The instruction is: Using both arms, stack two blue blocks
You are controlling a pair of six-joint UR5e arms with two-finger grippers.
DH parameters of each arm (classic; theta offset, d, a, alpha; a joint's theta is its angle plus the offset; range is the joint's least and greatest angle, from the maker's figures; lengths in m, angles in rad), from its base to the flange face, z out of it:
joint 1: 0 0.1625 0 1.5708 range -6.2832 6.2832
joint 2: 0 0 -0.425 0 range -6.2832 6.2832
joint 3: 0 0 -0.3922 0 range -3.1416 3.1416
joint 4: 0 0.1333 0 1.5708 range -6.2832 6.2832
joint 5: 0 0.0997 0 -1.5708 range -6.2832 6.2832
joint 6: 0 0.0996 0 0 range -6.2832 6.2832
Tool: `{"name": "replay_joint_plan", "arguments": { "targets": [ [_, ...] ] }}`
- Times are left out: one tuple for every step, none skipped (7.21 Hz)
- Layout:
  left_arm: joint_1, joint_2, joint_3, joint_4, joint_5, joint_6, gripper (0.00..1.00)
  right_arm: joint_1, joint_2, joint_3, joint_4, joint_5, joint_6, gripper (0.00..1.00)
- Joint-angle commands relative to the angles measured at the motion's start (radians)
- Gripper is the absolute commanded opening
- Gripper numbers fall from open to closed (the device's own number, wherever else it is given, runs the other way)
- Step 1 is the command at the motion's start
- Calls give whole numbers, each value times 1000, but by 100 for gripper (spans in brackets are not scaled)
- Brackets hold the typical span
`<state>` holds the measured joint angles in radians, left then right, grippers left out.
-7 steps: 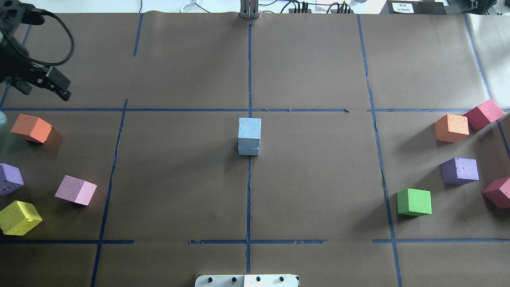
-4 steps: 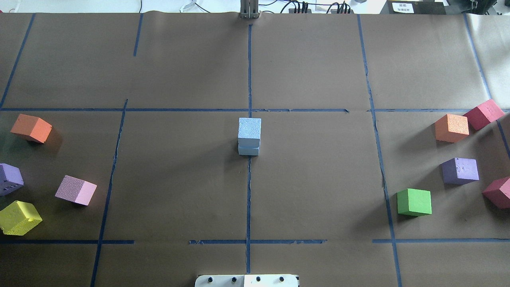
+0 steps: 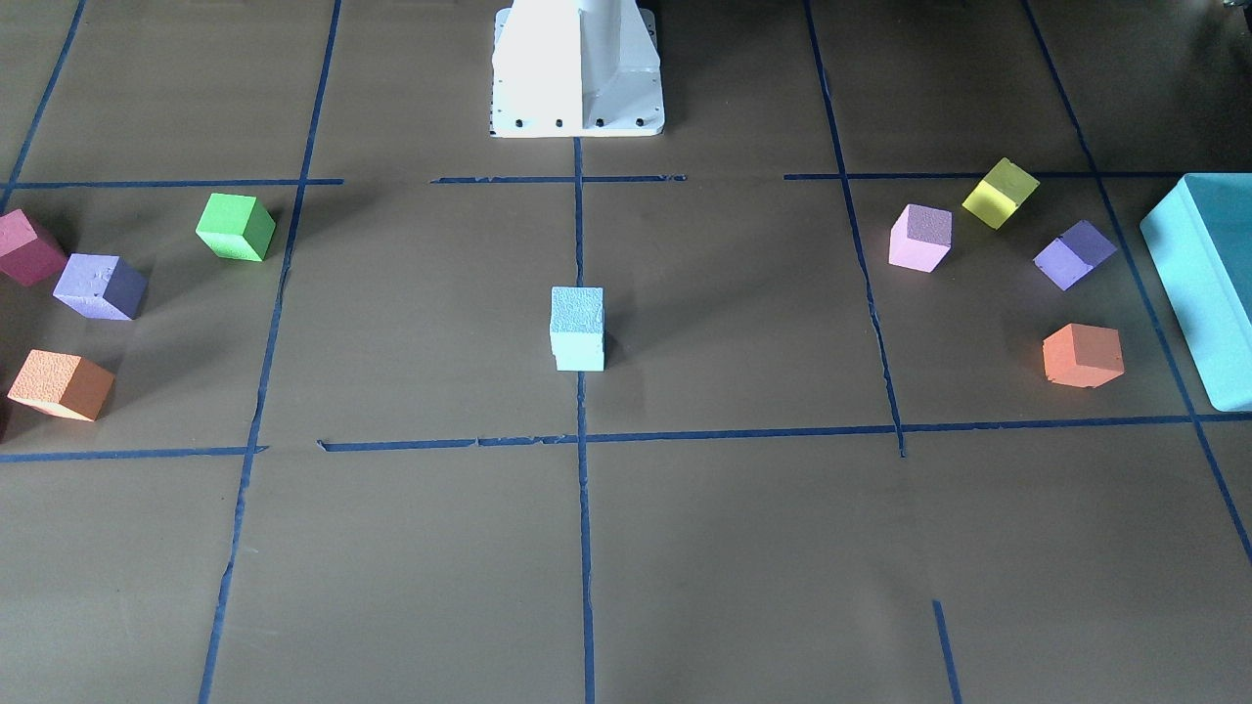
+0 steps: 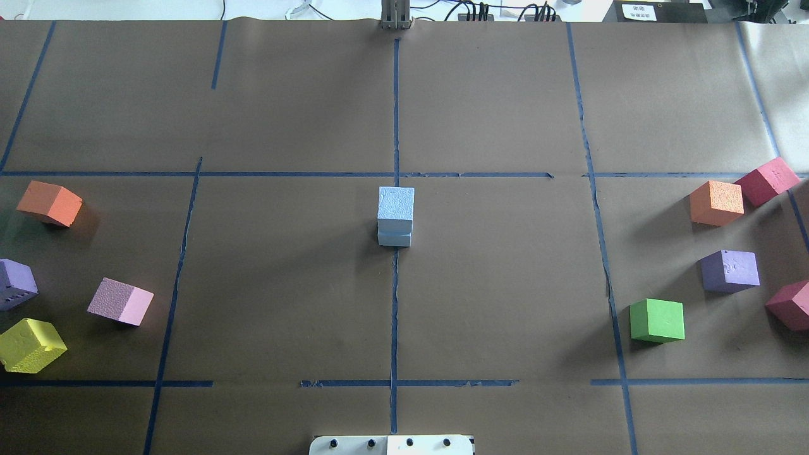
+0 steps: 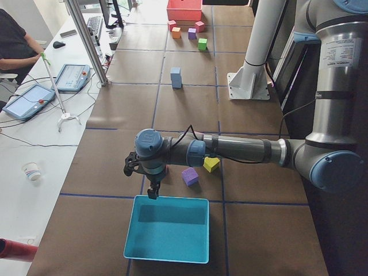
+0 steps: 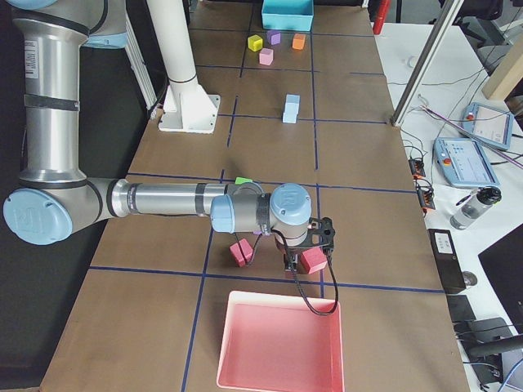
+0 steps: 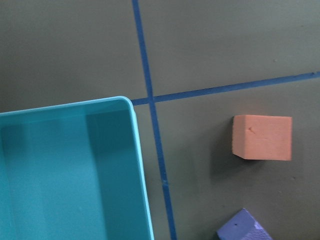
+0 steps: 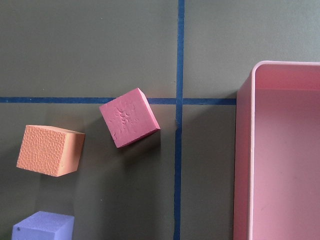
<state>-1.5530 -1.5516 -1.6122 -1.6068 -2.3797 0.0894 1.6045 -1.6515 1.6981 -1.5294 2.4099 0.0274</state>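
Note:
The two pale blue blocks stand stacked at the table's centre on the blue tape line, the upper block (image 4: 396, 203) squarely on the lower block (image 4: 394, 239). The stack also shows in the front-facing view (image 3: 577, 328) and small in both side views (image 5: 176, 77) (image 6: 291, 109). My left gripper (image 5: 153, 191) shows only in the exterior left view, over the far rim of the teal box (image 5: 168, 229). My right gripper (image 6: 310, 249) shows only in the exterior right view, above a red cube (image 6: 312, 261). I cannot tell whether either is open or shut.
Orange (image 4: 49, 203), purple (image 4: 15, 284), pink (image 4: 120, 301) and yellow (image 4: 30, 344) cubes lie at the left. Orange (image 4: 716, 202), red (image 4: 766, 180), purple (image 4: 729, 270), green (image 4: 657, 320) and another red (image 4: 790, 305) cube lie at the right. A pink bin (image 6: 279, 341) stands at the right end.
The left gripper was at the overhead view's upper left one second ago and has left that view to the left. The blue stack has not moved.

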Motion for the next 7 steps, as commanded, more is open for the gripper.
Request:
{"name": "replay_joint_plan", "arguments": {
  "targets": [
    [-2, 4, 29, -41, -6, -13, 100, 0, 2, 0, 0, 0, -1, 100],
    [-2, 4, 29, -36, -6, -14, 100, 0, 4, -2, 0, -2, -1, 100],
    [-2, 4, 29, -32, -4, -14, 100, 0, 4, -2, 0, -2, -1, 100],
    [-4, 5, 29, -30, -3, -13, 100, 0, 4, -2, 0, -2, -1, 100],
    [-8, 7, 29, -31, -1, -13, 100, 0, 4, -2, 0, -2, -1, 100],
    [-10, 11, 29, -31, -1, -11, 100, 0, 6, -2, 0, -2, -1, 100],
    [-13, 15, 29, -31, 0, -11, 100, 0, 6, -3, 0, -2, -1, 100]
  ]
}}
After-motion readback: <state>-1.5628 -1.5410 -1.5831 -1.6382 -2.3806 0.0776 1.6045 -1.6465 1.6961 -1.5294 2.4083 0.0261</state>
